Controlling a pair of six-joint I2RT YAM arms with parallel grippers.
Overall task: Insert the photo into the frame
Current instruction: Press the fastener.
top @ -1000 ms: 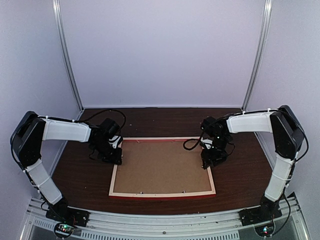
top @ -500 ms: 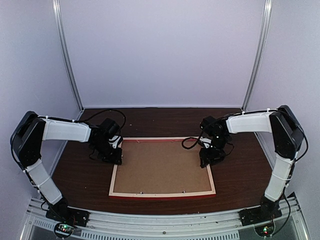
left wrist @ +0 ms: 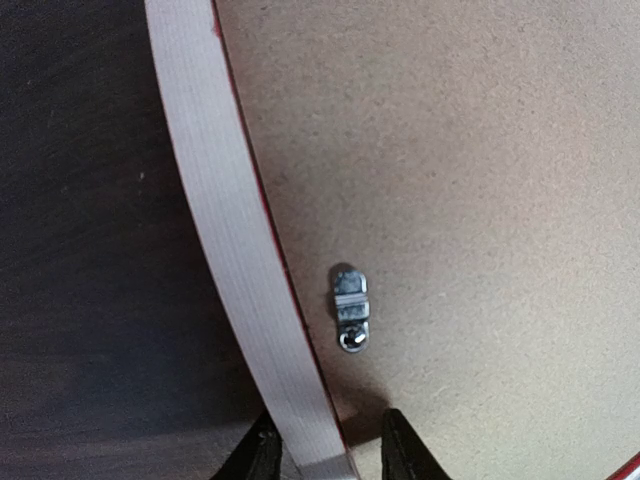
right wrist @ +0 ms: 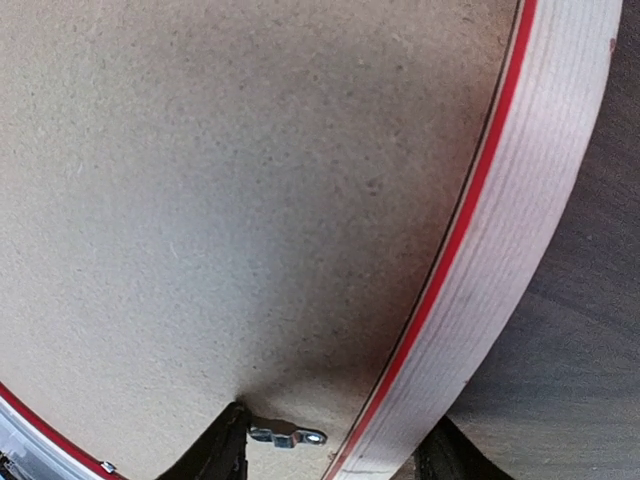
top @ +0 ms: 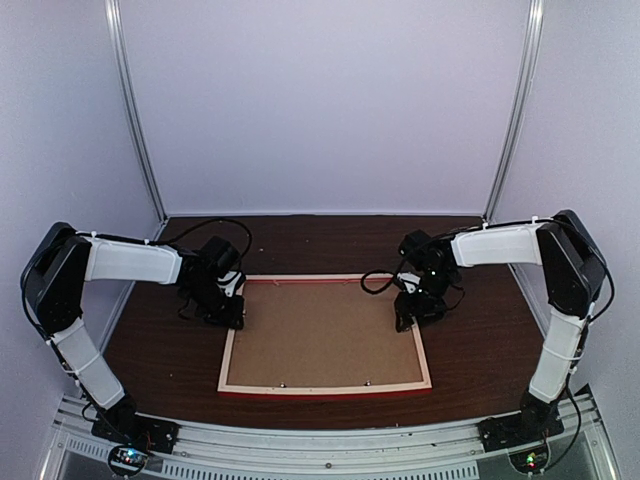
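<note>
Frame (top: 326, 388) face down on table (top: 160, 350), board (top: 325, 335) seated in it. Photo not seen, likely under board. Left gripper (left wrist: 330, 455) and right gripper (right wrist: 330, 450) both spread, each straddling a side rail. Clip (right wrist: 288, 435) beside right inner finger. Nudge it gently, other arm pinning frame.

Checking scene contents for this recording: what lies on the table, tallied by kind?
frame: 1
backing board: 1
metal clips: 4 in view
Total: 6
</note>
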